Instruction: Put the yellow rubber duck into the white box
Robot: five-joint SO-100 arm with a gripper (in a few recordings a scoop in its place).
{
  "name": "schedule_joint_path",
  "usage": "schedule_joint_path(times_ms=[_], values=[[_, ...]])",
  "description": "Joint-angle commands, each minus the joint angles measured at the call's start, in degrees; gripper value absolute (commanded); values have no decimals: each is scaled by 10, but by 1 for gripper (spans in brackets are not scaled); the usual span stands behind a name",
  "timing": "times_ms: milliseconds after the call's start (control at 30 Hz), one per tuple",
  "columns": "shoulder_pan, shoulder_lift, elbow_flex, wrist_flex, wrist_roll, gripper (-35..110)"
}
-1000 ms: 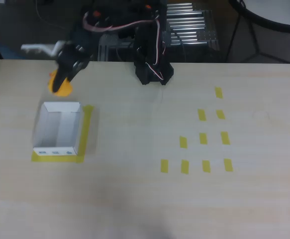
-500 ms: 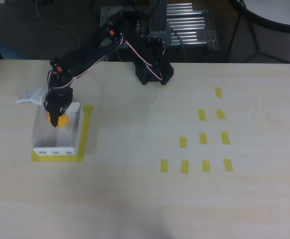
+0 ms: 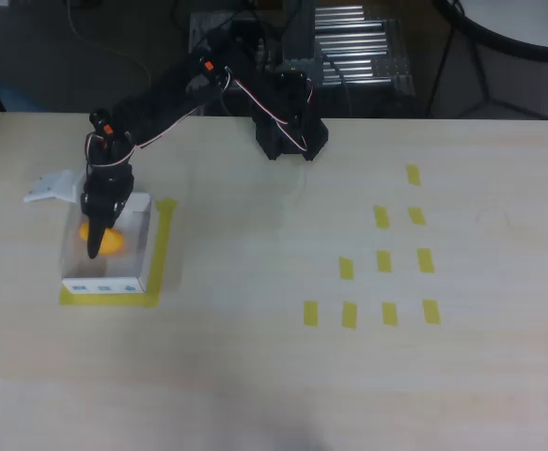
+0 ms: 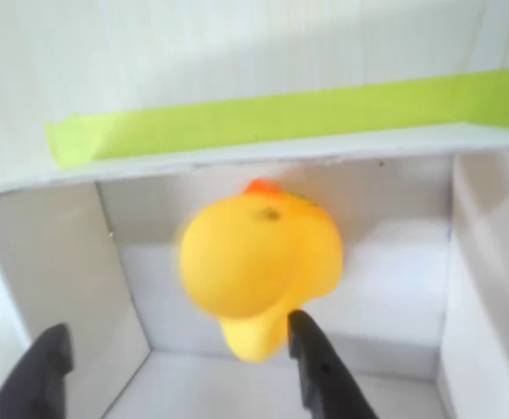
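In the wrist view the two dark fingers (image 4: 319, 371) rise from the bottom edge, their bases cut off by the frame; the gripper (image 4: 180, 367) stands spread wide, grasping nothing. The right finger's tip overlaps the lower edge of the yellow rubber duck (image 4: 258, 275), though whether it touches cannot be told. The duck is blurred — a rounded orange-yellow lump in the frame's middle with an orange beak poking up at its top and a small dark mark near it; its face is otherwise hard to make out. It sits inside the white box (image 4: 53, 288), whose thin grey-white walls frame it left, right and behind, the near wall lying partly outside the frame. Beyond the far wall a strip of yellow tape (image 4: 271, 118) runs across the upper part of the picture on the pale table (image 4: 237, 44). In the overhead view, at the left of the frame, the black arm (image 3: 161, 99) reaches from its base at upper centre down over the box (image 3: 104, 282), hiding much of its inside — just an orange patch of the duck (image 3: 112, 242) shows beside the gripper (image 3: 97, 242). Small blue marks dot the box's lower outer wall. Short tape strips (image 3: 383, 261) lie well apart at right.
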Motion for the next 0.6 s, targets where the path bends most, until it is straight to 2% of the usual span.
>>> schedule_joint_path(times_ms=[0,100,233,300,500,567], values=[[-24,120,-53,41,10,36],[-54,236,-57,88,73,24],[-140,429,-30,96,238,3],[-209,560,89,33,255,0],[-473,962,672,-309,279,0],[-532,1068,839,-367,294,0]])
